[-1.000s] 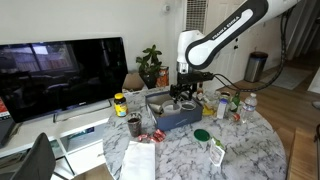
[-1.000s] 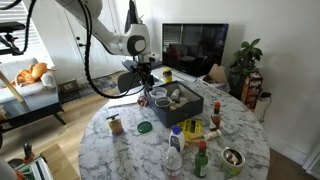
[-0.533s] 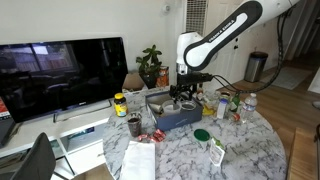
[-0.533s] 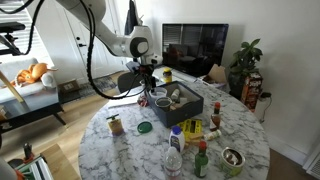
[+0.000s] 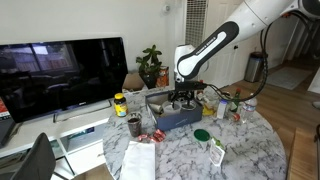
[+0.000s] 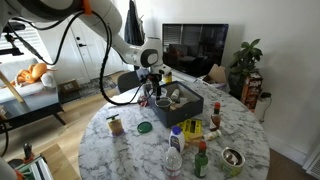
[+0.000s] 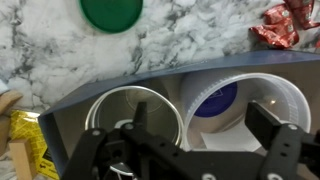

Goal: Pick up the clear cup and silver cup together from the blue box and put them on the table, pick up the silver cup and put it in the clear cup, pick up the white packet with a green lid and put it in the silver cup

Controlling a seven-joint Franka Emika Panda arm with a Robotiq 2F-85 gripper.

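The blue box (image 5: 172, 118) (image 6: 190, 106) stands on the marble table (image 5: 240, 150) (image 6: 130, 150). In the wrist view the silver cup (image 7: 112, 104) and the clear cup (image 7: 262, 88) stand side by side inside the box (image 7: 60, 118). My gripper (image 7: 205, 132) is open, low over the cups. One finger is over the silver cup's mouth and the other is over the clear cup's mouth. The gripper also shows in both exterior views (image 5: 181, 98) (image 6: 155, 90). The white packet with a green lid (image 5: 216, 150) lies on the table.
A flat green disc (image 7: 110, 10) (image 5: 203, 134) and a red wrapper (image 7: 285, 25) lie beside the box. A dark tumbler (image 5: 133, 125), a paper sheet (image 5: 138, 160), a water bottle (image 5: 249, 103), sauce bottles (image 6: 200, 160) and an open tin can (image 6: 232, 158) crowd the table.
The arm has bent lower and brought the gripper down toward the cups in the box. The cups and the box have not moved.
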